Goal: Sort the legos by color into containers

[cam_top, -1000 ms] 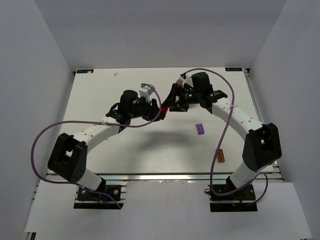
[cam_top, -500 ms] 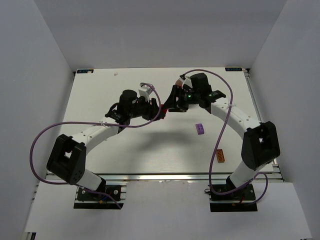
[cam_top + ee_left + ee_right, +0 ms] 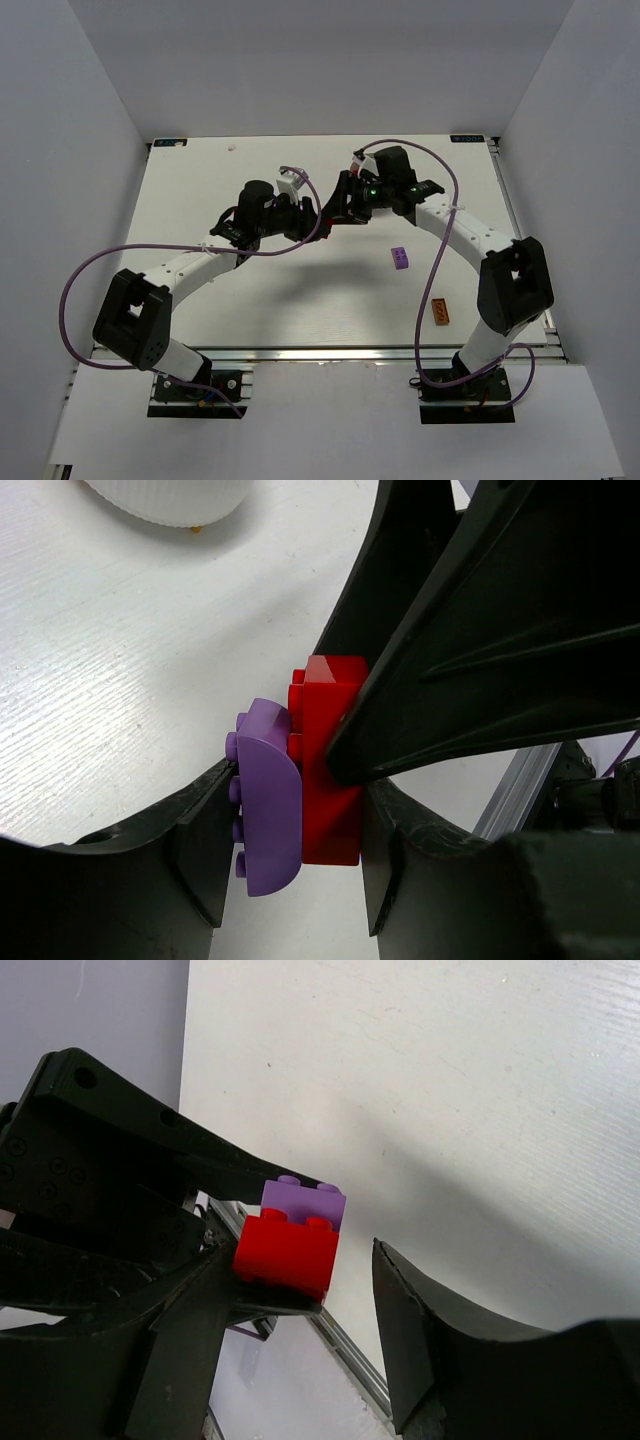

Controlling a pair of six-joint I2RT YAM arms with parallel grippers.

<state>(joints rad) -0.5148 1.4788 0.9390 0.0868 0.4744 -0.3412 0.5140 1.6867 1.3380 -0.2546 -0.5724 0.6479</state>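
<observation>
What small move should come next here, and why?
Probably close the right claw on the red brick: it sits between that claw's open fingers, stuck to the purple brick, while the left claw clamps both.

Red brick, one, with purple brick joined to its studded top; the pair was clamped in the left pincer, above the middle of the white tabletop. The right pincer stood parted around the pair, with one finger clear of the red brick.
</observation>
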